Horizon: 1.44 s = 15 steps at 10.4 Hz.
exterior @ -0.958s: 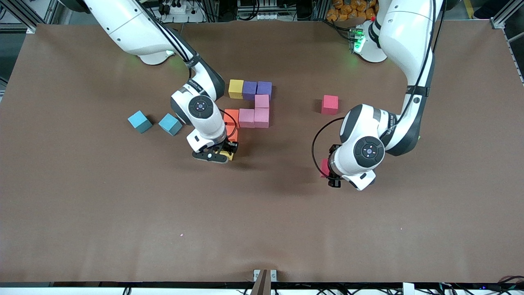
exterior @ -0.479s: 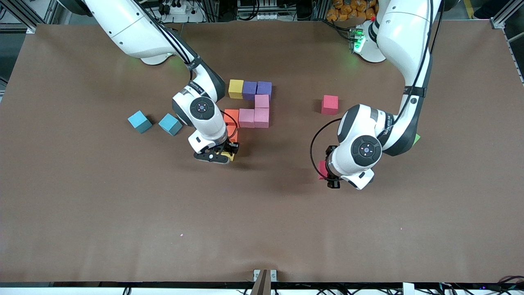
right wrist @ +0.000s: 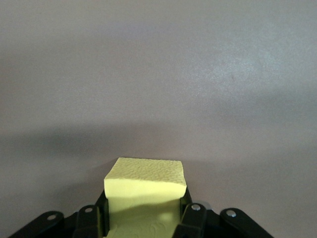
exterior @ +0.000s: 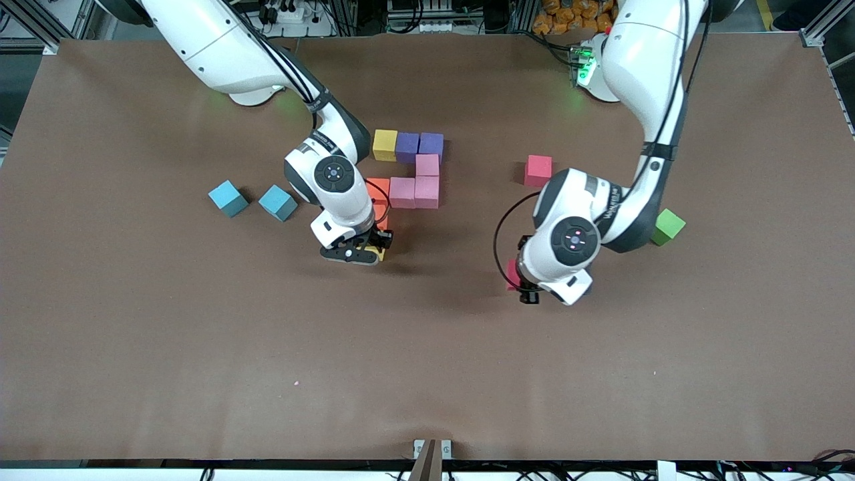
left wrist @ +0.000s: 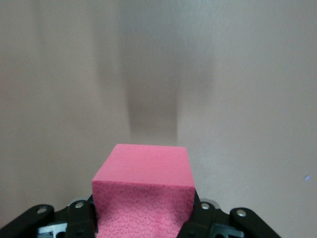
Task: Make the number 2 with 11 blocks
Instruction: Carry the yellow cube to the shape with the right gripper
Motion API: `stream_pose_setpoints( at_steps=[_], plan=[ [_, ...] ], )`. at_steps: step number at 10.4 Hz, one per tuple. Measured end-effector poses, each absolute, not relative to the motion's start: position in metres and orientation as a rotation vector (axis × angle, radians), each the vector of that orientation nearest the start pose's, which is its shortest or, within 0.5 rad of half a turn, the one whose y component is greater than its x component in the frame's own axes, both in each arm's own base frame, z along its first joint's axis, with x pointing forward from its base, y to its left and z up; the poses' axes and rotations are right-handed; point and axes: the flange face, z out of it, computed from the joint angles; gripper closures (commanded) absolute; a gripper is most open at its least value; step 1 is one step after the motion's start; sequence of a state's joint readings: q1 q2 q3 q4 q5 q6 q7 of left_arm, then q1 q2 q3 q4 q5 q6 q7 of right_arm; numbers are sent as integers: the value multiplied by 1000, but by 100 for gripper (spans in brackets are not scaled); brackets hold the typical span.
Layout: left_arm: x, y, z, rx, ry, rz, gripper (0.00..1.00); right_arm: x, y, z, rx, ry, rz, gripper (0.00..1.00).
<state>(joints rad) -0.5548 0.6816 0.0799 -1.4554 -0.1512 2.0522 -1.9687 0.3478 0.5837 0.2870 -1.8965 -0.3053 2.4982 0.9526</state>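
While the right gripper (exterior: 366, 252) has stayed put over the last second, clamped on a yellow cube (right wrist: 144, 186) just at the camera-side end of the orange cubes (exterior: 378, 190), the left gripper (exterior: 523, 284) has carried its pink cube (left wrist: 143, 188) across bare desk (exterior: 200, 347) toward the middle, and its arm has swung clear of a green cube (exterior: 667, 226) lying toward the left arm's end of the desk. That shift suggests the pink cube is on its way to the bottom row of the number 2 (exterior: 407, 174), so 2 placements appear to be running at once. The figure sits near the desk's middle, closer to the robots' edge than to the camera's edge; its long axis runs from the robots' edge toward the camera's edge, with the top row of 1 yellow block (exterior: 385, 144) and 2 purple blocks (exterior: 419, 144) toward the robots. Below that come 3 pink blocks (exterior: 421, 182), then the orange column. A red cube (exterior: 538, 170) waits unplaced beside the left arm, and 2 light blue cubes (exterior: 252, 199) lie toward the right arm's end. Both sets of fingers are about half open on their cubes.
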Motion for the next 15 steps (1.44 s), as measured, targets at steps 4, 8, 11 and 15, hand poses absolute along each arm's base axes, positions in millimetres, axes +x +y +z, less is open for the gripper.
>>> stream_pose_setpoints(
  at_steps=[4, 8, 11, 15],
  plan=[
    [599, -386, 259, -2276, -2095, 146, 60, 516, 373, 207, -3126, 166, -106, 67],
    [585, -409, 249, -2298, -2068, 141, 60, 516, 373, 207, -3127, 156, -106, 34],
    [585, -411, 249, -2307, -2075, 135, 60, 515, 374, 204, -3130, 153, -100, 0],
    [579, -422, 247, -2332, -2061, 129, 60, 516, 375, 207, -3125, 152, -110, 0]
  ],
)
